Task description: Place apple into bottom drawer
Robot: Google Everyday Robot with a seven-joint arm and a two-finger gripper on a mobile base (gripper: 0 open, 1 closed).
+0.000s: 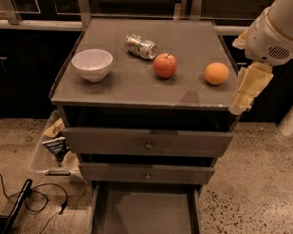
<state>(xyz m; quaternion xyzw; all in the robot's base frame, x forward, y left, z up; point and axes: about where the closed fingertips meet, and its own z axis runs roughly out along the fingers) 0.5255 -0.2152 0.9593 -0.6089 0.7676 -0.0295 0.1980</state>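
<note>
Hanging just off the right edge of the cabinet top, the gripper is near the orange; whether it is open or closed cannot be told. The apple sits on that top, between the can and the orange. The bottom drawer stands pulled out.

White bowl, crushed can, orange on cabinet top; bin beside.
</note>
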